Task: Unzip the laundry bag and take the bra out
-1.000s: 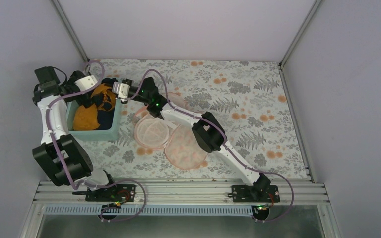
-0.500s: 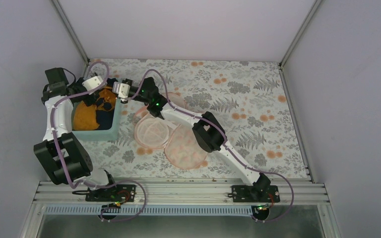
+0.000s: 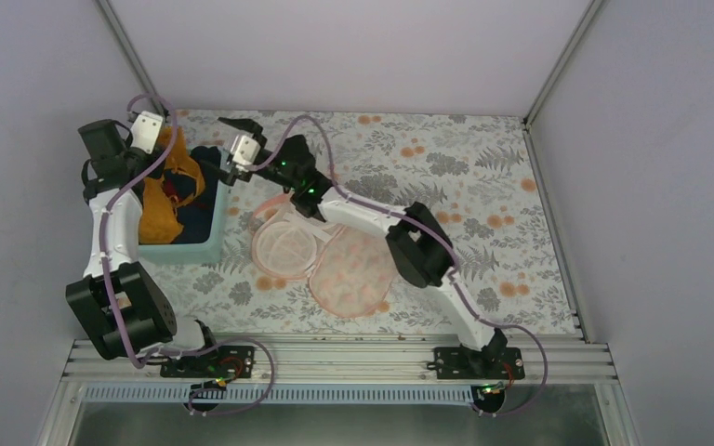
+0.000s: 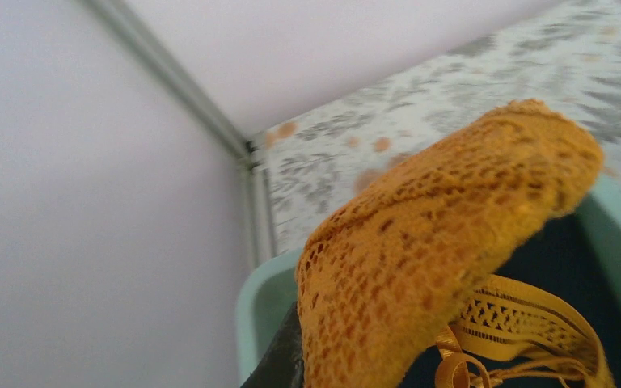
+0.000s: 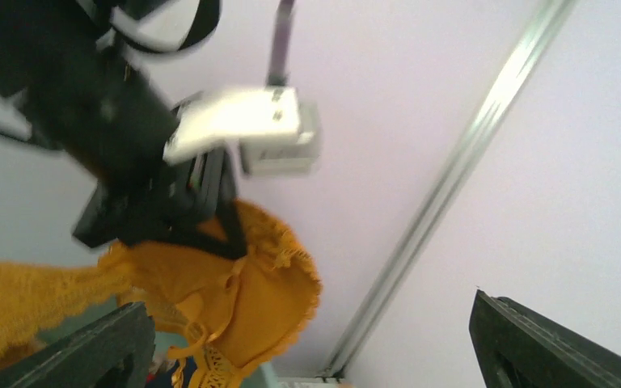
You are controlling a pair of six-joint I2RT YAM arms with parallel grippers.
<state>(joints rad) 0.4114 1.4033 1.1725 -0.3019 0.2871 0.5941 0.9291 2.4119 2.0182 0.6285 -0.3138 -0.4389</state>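
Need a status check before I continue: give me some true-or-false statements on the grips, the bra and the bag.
1. The left gripper has its jaws shut on the mustard bra. True.
2. The right gripper also grips the bra. False: its jaws stand open, holding nothing.
3. The bra hangs over the teal bin. True.
4. The floral laundry bag lies inside the bin. False: it lies on the table, right of it.

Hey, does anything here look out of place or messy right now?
The yellow bra dangles half out of the teal bin, pinched by the left hand. The flowered laundry bag lies splayed open on the table, lining showing.
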